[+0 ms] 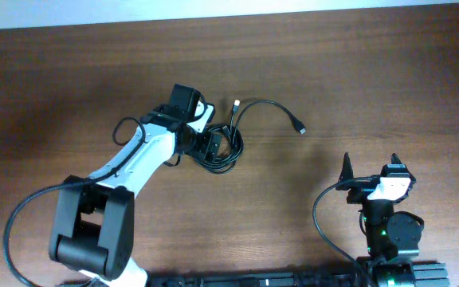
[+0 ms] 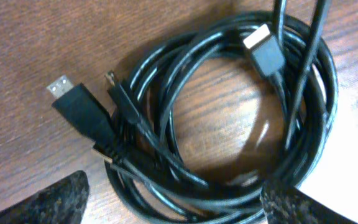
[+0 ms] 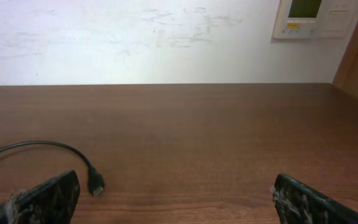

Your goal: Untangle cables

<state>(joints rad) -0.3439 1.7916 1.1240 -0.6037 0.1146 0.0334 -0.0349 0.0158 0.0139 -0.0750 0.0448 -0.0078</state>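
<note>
The cables [image 1: 220, 148] lie in a tangled black coil on the wooden table, just right of my left gripper [image 1: 207, 143]. One strand arcs right and ends in a small plug [image 1: 300, 129]; a silvery tip [image 1: 237, 103] points up. In the left wrist view the coil [image 2: 229, 124] fills the frame, with a USB plug [image 2: 73, 102], a small plug [image 2: 120, 93] and another plug [image 2: 263, 53]. My left gripper [image 2: 176, 208] is open, its fingers straddling the coil's near edge. My right gripper [image 1: 370, 171] is open and empty, far from the coil. It sees the loose plug [image 3: 96, 184].
The brown wooden table [image 1: 373, 80] runs to a white wall [image 3: 135, 37] at the back. A wall panel [image 3: 306, 18] hangs at the upper right. The left arm's own thick black wire [image 1: 22, 223] loops at the lower left.
</note>
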